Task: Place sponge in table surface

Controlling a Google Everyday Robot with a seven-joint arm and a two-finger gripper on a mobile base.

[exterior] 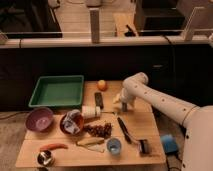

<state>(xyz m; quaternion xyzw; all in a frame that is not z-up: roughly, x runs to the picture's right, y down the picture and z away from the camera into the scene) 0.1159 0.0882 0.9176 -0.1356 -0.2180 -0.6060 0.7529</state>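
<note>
The white arm [160,100] bends down over the far right part of the surface [142,120], and the pincer [123,106] hangs low there, close to the planks. A pale cream patch sits just to its left, near the wrist, and this is likely the sponge [117,99]. Whether it is held in the pincer, merely touching it, or already lying on the wood, I cannot tell. The pincer is spread, though its tip is dark and merges with the shadow beneath it.

The main risk, in my judgement, is a release from too high or at an angle. A soft, light block could bounce or roll towards the orange fruit [102,85] behind and to the left of the pincer, or towards the dark remote-like object [99,100] further left. A sideways sweep while withdrawing could also drag the sponge along, or knock the black brush [125,134] lying in front of the pincer.

The arm's base is cut off at the right edge, and the contact between pincer and wood is hidden.
</note>
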